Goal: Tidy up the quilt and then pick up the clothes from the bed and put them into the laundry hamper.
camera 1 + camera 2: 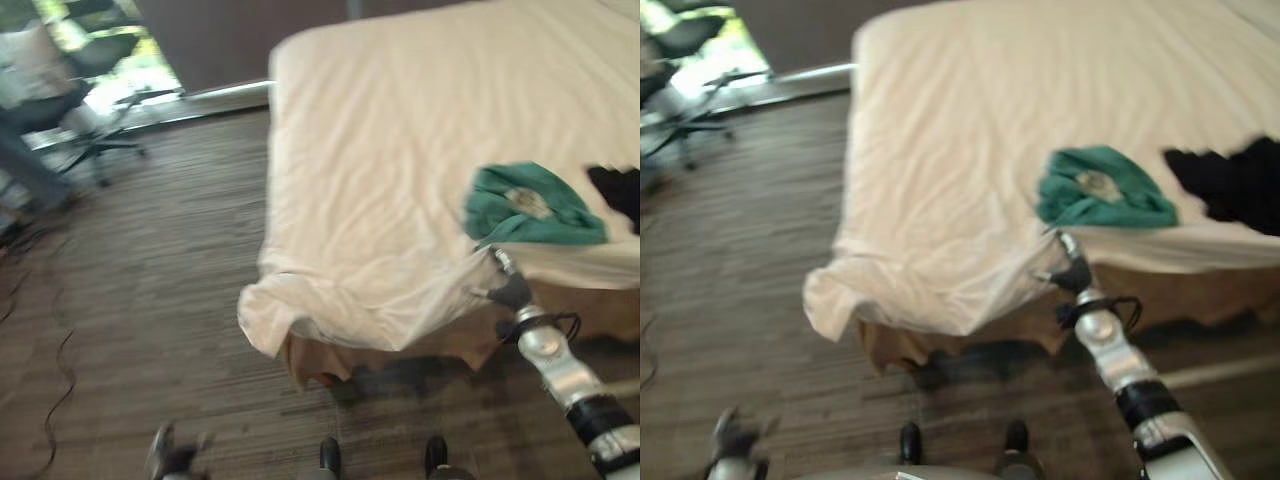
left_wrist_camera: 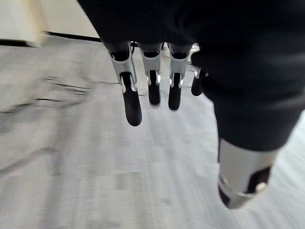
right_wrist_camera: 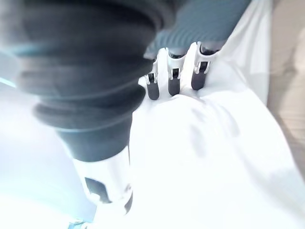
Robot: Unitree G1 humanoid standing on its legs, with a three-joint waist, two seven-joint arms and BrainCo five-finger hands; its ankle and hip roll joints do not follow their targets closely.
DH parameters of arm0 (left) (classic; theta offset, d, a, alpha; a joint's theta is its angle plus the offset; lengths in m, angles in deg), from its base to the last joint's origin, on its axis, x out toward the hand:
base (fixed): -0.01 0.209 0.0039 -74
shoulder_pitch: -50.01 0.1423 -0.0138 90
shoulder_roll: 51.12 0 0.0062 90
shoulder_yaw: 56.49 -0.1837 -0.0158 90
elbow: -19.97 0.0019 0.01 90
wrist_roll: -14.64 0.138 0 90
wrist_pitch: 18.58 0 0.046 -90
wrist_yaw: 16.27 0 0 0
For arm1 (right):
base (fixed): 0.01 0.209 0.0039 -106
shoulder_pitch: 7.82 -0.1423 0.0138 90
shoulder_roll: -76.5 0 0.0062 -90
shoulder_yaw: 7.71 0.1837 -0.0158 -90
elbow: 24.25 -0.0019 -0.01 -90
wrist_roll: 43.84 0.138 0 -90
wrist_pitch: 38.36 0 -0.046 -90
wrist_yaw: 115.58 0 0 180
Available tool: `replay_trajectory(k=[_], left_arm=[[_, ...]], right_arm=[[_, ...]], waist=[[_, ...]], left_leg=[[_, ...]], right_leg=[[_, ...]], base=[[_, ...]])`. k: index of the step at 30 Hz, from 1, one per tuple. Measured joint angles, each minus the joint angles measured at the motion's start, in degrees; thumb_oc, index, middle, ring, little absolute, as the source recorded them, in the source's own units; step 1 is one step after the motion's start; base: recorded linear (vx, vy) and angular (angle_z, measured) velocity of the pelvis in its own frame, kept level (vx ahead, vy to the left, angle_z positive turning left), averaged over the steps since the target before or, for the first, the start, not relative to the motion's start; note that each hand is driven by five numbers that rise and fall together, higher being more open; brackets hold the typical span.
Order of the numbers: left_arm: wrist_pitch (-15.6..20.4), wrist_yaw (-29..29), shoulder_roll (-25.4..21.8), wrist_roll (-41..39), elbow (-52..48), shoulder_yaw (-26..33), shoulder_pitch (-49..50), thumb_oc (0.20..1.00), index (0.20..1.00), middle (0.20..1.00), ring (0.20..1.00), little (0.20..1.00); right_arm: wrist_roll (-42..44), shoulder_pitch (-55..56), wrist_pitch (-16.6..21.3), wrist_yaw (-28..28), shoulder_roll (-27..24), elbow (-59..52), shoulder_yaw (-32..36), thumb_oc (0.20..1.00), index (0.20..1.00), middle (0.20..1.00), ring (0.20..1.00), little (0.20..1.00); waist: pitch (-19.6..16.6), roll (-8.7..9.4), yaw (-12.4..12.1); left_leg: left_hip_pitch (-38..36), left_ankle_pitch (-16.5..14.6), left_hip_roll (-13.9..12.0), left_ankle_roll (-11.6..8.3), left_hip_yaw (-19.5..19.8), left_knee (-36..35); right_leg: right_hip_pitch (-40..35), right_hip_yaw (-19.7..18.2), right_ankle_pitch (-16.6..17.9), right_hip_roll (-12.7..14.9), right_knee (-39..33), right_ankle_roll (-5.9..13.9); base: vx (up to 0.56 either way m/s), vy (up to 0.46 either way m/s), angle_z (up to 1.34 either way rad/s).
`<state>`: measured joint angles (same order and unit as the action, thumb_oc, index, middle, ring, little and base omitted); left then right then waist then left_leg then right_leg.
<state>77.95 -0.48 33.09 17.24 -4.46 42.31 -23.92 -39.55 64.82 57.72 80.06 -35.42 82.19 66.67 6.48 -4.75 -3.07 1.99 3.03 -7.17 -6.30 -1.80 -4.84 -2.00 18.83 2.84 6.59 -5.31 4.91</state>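
Note:
A cream quilt (image 1: 380,150) covers the bed, and its near corner hangs in a loose fold over the edge. A green garment (image 1: 530,205) lies crumpled near the bed's front edge, with a black garment (image 1: 620,190) to its right. My right hand (image 1: 510,290) is at the quilt's front edge just below the green garment. In the right wrist view its fingers (image 3: 174,83) are straight and rest on the white quilt, with only more of the quilt just past them. My left hand (image 2: 152,86) hangs low over the floor with relaxed fingers and holds nothing.
The tan bed base (image 1: 440,345) shows under the quilt's edge. An office chair (image 1: 100,90) stands at the far left by a bright window, with a person's leg (image 1: 25,165) beside it. Dark wood floor (image 1: 150,300) runs along the bed's left side and front.

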Motion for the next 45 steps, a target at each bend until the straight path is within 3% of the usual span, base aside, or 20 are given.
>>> replay_trajectory(k=[2, 3, 5, 7, 10, 14, 19, 20, 22, 27, 30, 34, 35, 36, 37, 39, 43, 45], left_arm=[[-0.8, -0.05, -0.26, -0.1, 1.76, 0.3, 4.12, 1.0, 1.0, 1.0, 1.0, 1.0], [-0.86, -0.17, -0.48, -0.2, 1.68, 0.29, 4.79, 1.0, 1.0, 1.0, 1.0, 1.0], [-0.09, -0.2, -0.52, -0.24, 0.35, -1.28, 4.92, 1.0, 1.0, 1.0, 1.0, 1.0], [0.66, -0.37, -0.63, -0.21, -0.94, -4.86, 2.78, 1.0, 1.0, 1.0, 1.0, 1.0], [1.26, -0.19, -0.8, -0.06, -4.12, -9.87, -1.01, 1.0, 1.0, 1.0, 1.0, 1.0], [2.31, -0.36, -1.28, 0.39, -8.06, -17.29, -6.04, 1.0, 1.0, 1.0, 1.0, 1.0], [3.87, 0.81, -1.57, 0.88, -12.24, -25.36, -15.2, 1.0, 1.0, 1.0, 1.0, 1.0], [4.55, 0.8, -0.57, 0.87, -12.25, -26.53, -18.38, 1.0, 1.0, 1.0, 1.0, 1.0], [4.81, 1.8, 0.12, 1.0, -11.76, -29.27, -21.69, 1.0, 1.0, 1.0, 1.0, 1.0], [4.86, 2.25, 3.85, 2.59, -10.46, -33.31, -26.56, 1.0, 1.0, 1.0, 1.0, 1.0], [4.65, 2.35, 3.76, 3.25, -10.19, -33.55, -26.82, 1.0, 1.0, 1.0, 1.0, 1.0], [0.61, 1.56, 1.93, 2.56, -9.13, -29.12, -30.53, 1.0, 1.0, 1.0, 1.0, 1.0], [1.24, 0.86, 0.6, 2.4, -12.64, -26.11, -29.55, 1.0, 1.0, 1.0, 1.0, 1.0], [1.85, 0.68, -0.08, 2.22, -13.39, -24.04, -28.32, 1.0, 1.0, 1.0, 1.0, 1.0], [1.83, 0.29, -0.95, 2.28, -13.18, -23.11, -27.61, 1.0, 1.0, 1.0, 1.0, 1.0], [1.89, -1.18, -2.02, 2.67, -12.83, -23.07, -24.33, 1.0, 1.0, 1.0, 1.0, 1.0], [1.93, -3.33, -0.46, 4.47, -11.21, -24.96, -20.35, 1.0, 1.0, 1.0, 1.0, 1.0], [1.89, -4.72, 0.02, 5.3, -9.42, -25.59, -19.84, 1.0, 1.0, 1.0, 1.0, 1.0]], right_arm=[[-1.96, -4.43, 4.28, -0.71, 0.24, -7.57, -1.98, 0.2, 0.2, 0.2, 0.2, 0.2], [-3.67, -8.73, 6.98, -1.71, 2.41, -9.82, -4.33, 0.2, 0.2, 0.2, 0.2, 0.2], [-4.27, -13.72, 7.18, -2.8, 6.07, -12.41, -9.96, 0.2, 0.2, 0.2, 0.2, 0.2], [-4.26, -21.3, 7.92, -4.64, 12.5, -13.86, -16.17, 0.2, 0.2, 0.2, 0.2, 0.2], [-4.16, -25.38, 7.38, -6.61, 16.29, -13.05, -21.29, 0.2, 0.2, 0.2, 0.2, 0.2], [-3.54, -30.23, 6.99, -7.0, 21.29, -6.26, -23.91, 0.2, 0.2, 0.2, 0.2, 0.2], [-3.72, -38.89, 5.22, -5.86, 27.4, 11.41, -27.84, 0.2, 0.2, 0.2, 0.2, 0.2], [-3.87, -39.59, 4.17, -5.78, 27.91, 16.13, -28.27, 0.2, 0.2, 0.2, 0.2, 0.2], [-4.21, -39.68, 3.32, -4.36, 30.05, 27.84, -27.53, 0.2, 0.2, 0.2, 0.2, 0.2], [-5.55, -28.47, -0.83, -1.13, 31.1, 51.02, -22.73, 0.2, 0.2, 0.2, 0.2, 0.2], [-6.11, -23.29, -3.34, -0.8, 29.38, 53.01, -20.77, 0.2, 0.2, 0.2, 0.2, 0.2], [-5.28, -12.35, -3.34, -4.4, 19.44, 29.79, -23.7, 0.2, 0.2, 0.2, 0.2, 0.2], [-0.46, -6.75, -3.69, -8.76, 12.2, 9.83, -22.86, 0.2, 0.2, 0.2, 0.2, 0.2], [4.85, -3.78, -1.64, -12.79, 7.21, -4.66, -22.81, 0.2, 0.2, 0.2, 0.2, 0.2], [9.75, -2.85, -1.16, -15.81, 4.13, -15.25, -22.44, 0.2, 0.2, 0.2, 0.2, 0.2], [22.33, -4.04, 3.86, -24.18, 0.56, -34.44, -20.71, 0.2, 0.2, 0.2, 0.2, 0.2], [34.47, -10.74, 5.76, -30.98, -0.34, -42.57, -20.85, 0.2, 0.2, 0.2, 0.2, 0.2], [37.16, -20.09, 4.69, -32.76, -4.53, -44.47, -22.73, 0.2, 0.2, 0.2, 0.2, 0.2]], waist=[[0.16, 0.27, -1.67], [0.15, 0.37, -3.73], [0.52, 1.85, -6.36], [0.84, 3.1, -6.94], [2.26, 5.66, -9.97], [4.85, 8.64, -11.28], [12.73, 6.22, -13.1], [15.88, 4.81, -13.59], [19.09, 3.82, -13.9], [22.01, 3.43, -13.99], [22.02, 3.41, -12.94], [22.11, 3.66, -9.56], [22.12, 3.82, -8.31], [21.63, 4.4, -6.92], [21.52, 5.17, -5.29], [19.24, 6.81, -2.43], [12.51, 8.21, 0.33], [10.71, 8.29, 1.37]], left_leg=[[1.06, 0.67, 0.12, -0.02, 0.67, 0.09], [0.99, 1.03, 0.43, -0.01, 2.11, 0.08], [2.18, 0.37, 0.61, -0.1, 2.68, -0.25], [4.53, 1.32, 0.21, 0.01, 2.64, 0.04], [6.48, 2.78, 0.54, 0.2, 3.0, 0.09], [9.08, 4.13, 1.41, 0.07, 4.38, 0.11], [15.2, 5.24, 1.88, -0.03, 5.76, 2.79], [17.29, 5.1, 1.83, -0.22, 5.83, 3.99], [19.29, 5.08, 1.92, -0.21, 5.76, 4.94], [20.89, 5.17, 2.8, -0.1, 5.8, 4.86], [20.61, 5.17, 3.0, -0.1, 5.71, 4.89], [15.42, 4.84, 2.47, 0.34, 4.87, 4.36], [13.17, 4.2, 2.21, 1.07, 3.69, 3.51], [12.24, 4.15, 2.02, 1.01, 2.47, 3.15], [10.85, 4.04, 2.2, 0.9, 1.87, 2.65], [8.43, 3.93, 1.65, 0.76, -0.34, 1.71], [7.19, 3.77, 0.95, 0.54, -1.3, 0.26], [6.19, 3.72, 1.01, 0.48, -2.29, 0.19]], right_leg=[[0.69, 0.17, 0.39, 0.04, 0.02, 0.26], [-0.11, 1.34, 0.34, 0.16, 0.02, 0.3], [-0.38, 2.49, -0.62, 0.39, 0.0, 0.93], [1.19, 4.29, -0.26, 0.3, 0.03, 1.37], [2.1, 5.57, -0.17, 0.65, 0.03, 1.53], [3.87, 6.87, 0.22, 1.29, 0.03, 1.65], [8.1, 7.7, 1.45, 1.29, 0.39, 1.43], [9.59, 7.69, 2.13, 1.2, 0.41, 0.99], [11.13, 7.63, 2.41, 1.23, 0.42, 0.82], [13.8, 7.21, 1.59, 2.71, 3.39, 0.27], [13.19, 7.16, 1.6, 2.76, 2.79, 0.28], [8.75, 5.67, 1.57, 2.45, 2.38, 0.28], [7.46, 4.51, 1.68, 2.29, 1.93, 0.44], [7.09, 3.28, 1.98, 2.35, 1.48, 0.85], [6.12, 2.53, 2.3, 2.26, 0.62, 1.09], [5.52, 0.38, 2.72, 2.04, 0.61, 1.05], [5.64, -0.56, 2.51, 1.53, 0.53, 0.8], [5.16, -1.2, 2.49, 1.52, 0.32, 0.8]], base=[[-0.01, -0.007, 0.28], [-0.01, -0.025, 0.49], [-0.02, -0.028, 0.35], [-0.07, -0.032, 0.48], [-0.06, -0.036, 0.32], [-0.1, -0.037, 0.21], [-0.16, -0.009, 0.11], [-0.12, 0.009, -0.01], [-0.1, 0.034, -0.01], [-0.04, 0.017, 0.06], [0.01, 0.01, 0.02], [0.06, 0.115, -0.15], [0.1, 0.04, -0.47], [0.11, 0.001, -0.55], [0.07, 0.0, -0.47], [0.09, 0.016, -0.52], [0.09, 0.016, -0.22], [0.08, 0.033, -0.15]])
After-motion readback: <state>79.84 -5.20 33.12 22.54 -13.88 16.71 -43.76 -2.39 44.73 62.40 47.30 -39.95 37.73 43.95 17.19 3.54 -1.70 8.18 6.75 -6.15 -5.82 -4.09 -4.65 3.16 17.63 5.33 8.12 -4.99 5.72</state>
